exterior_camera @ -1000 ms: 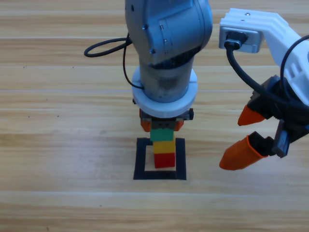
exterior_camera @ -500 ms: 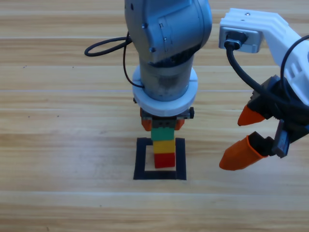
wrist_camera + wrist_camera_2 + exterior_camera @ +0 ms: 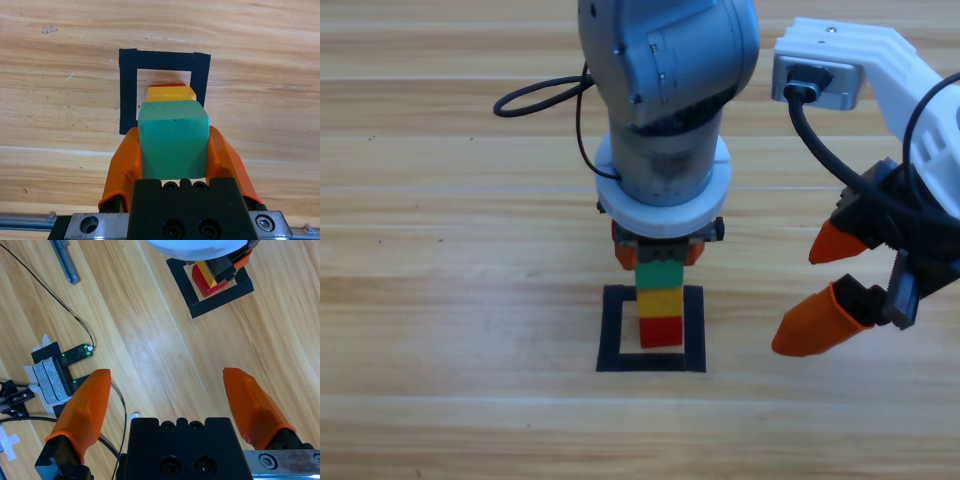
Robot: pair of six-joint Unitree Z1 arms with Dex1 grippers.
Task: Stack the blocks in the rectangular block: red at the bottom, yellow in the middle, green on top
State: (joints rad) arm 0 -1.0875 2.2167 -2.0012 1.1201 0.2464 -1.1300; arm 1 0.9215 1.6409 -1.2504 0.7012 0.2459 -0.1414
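Note:
Inside the black tape square (image 3: 610, 330) stands a stack: red cube (image 3: 661, 332) at the bottom, yellow cube (image 3: 661, 301) on it, teal-green cube (image 3: 658, 275) on top. My left gripper (image 3: 658, 262) comes straight down over the stack. In the left wrist view its jaws press both sides of the green cube (image 3: 173, 135), which rests on the yellow cube (image 3: 171, 94); only a sliver of the red cube (image 3: 169, 85) shows. My right gripper (image 3: 803, 298) hangs open to the right of the square, holding nothing.
A black cable (image 3: 535, 98) loops out in the air beside the left arm. The right wrist view shows cables, a taped-down small device (image 3: 50, 375) and a metal bar (image 3: 65, 260) off to one side, with bare wood between the right gripper (image 3: 166, 374) and the tape square (image 3: 220, 300).
The left arm has shifted only a trace; the stack stays in place and the right gripper holds almost still.

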